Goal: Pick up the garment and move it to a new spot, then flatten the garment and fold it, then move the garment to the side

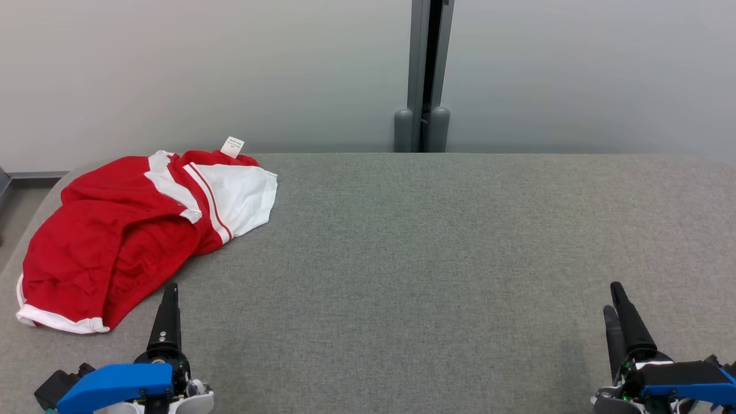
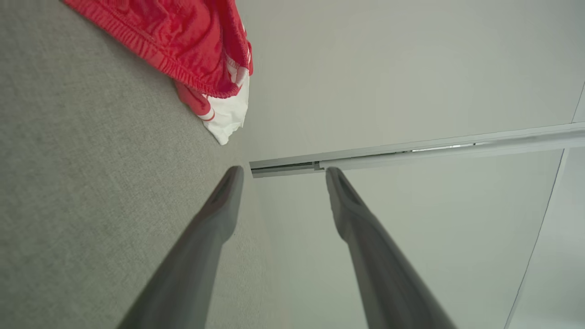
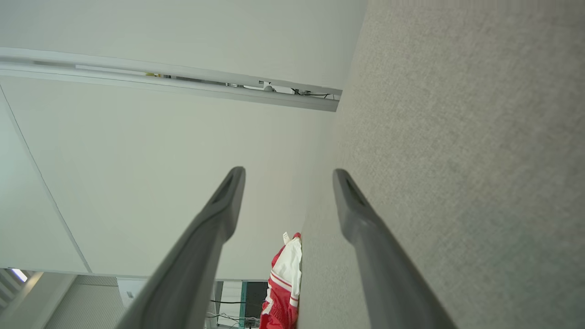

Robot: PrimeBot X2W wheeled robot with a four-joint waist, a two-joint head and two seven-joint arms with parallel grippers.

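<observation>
A crumpled red garment with white panels, white trim and a small white tag lies at the far left of the grey table. It reaches from the back edge toward the front. My left gripper stands low at the front left, just right of the garment's near hem and apart from it. In the left wrist view the left gripper is open and empty, with the garment up and to the left. My right gripper stands at the front right, far from the cloth. It is open and empty in the right wrist view, where the garment shows far off.
A pale wall runs behind the table, with a grey vertical post at its middle. The table's left edge drops to the floor beside the garment. Bare grey tabletop spreads across the middle and right.
</observation>
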